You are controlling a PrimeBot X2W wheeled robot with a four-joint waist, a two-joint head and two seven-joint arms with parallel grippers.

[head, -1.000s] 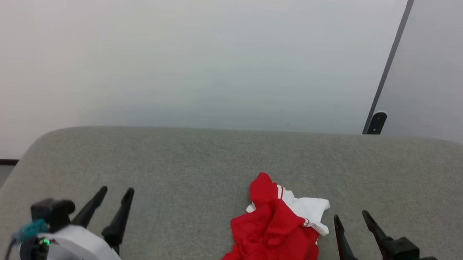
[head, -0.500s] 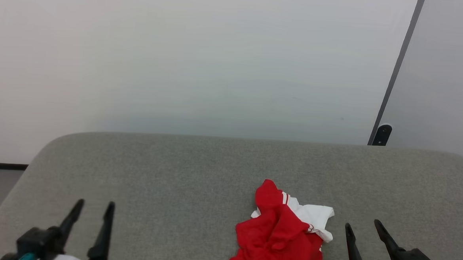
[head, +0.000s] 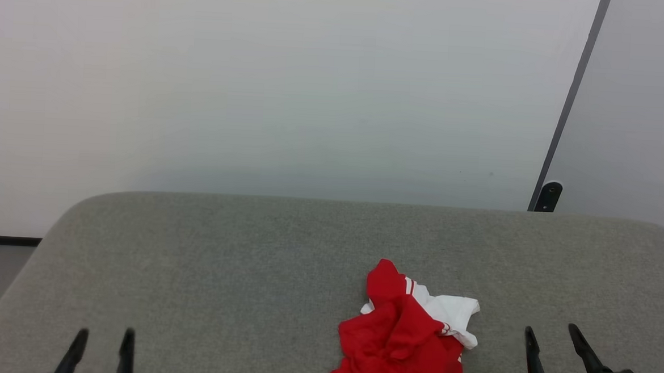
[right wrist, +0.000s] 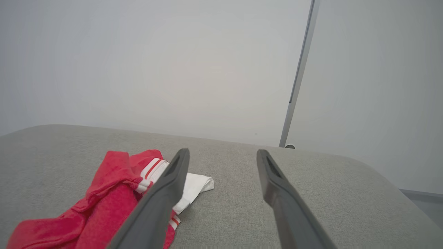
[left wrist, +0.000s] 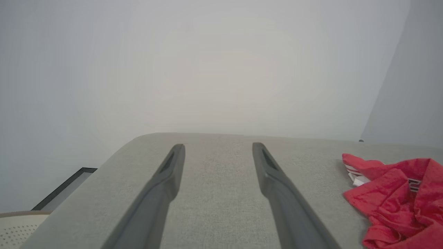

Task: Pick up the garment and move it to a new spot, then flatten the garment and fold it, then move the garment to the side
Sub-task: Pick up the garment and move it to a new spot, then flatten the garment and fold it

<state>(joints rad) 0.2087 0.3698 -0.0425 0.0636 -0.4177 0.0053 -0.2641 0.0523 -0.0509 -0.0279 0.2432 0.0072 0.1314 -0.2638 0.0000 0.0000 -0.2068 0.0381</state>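
Grey cushion (head: 237, 261) bears the crumpled garment (head: 397, 343) — red, white-sleeved, striped trim.

My head camera looks forward and down across the grey padded surface (head: 260, 251) to the pale wall (head: 291, 93). Both wrist cameras sit low over it, facing that wall; all share the red garment (head: 397, 349).

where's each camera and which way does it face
Head view: up high, facing forward and down at the grey padded surface and wall; left gripper and right gripper at the bottom corners, jaws open.
Left wrist view: low, along its own jaws, across the surface toward the wall.
Right wrist view: likewise, the garment left of its jaws.
All three share the garment.
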